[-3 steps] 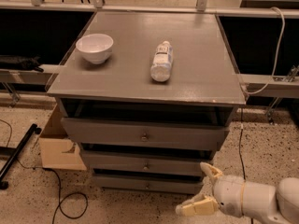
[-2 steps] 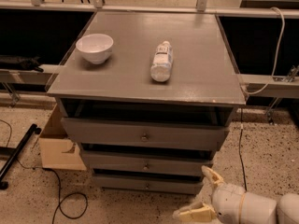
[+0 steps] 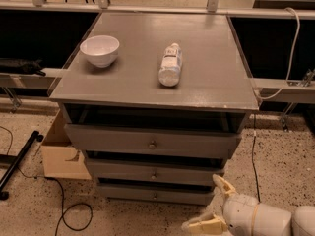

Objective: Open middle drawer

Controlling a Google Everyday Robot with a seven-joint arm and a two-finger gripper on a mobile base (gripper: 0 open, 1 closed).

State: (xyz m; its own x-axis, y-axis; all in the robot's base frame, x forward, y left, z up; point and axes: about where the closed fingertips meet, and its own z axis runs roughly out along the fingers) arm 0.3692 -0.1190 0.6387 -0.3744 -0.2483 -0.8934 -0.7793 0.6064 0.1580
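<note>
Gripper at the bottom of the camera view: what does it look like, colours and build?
The gripper, at bottom right, has two cream tapered fingers on a rounded, glossy white housing. No cables or markings show on it.

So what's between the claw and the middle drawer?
In the camera view, only the lowest drawer's front lies between the claw, bottom right, and the middle drawer.

Spread gripper hangs below-right of middle drawer.
</note>
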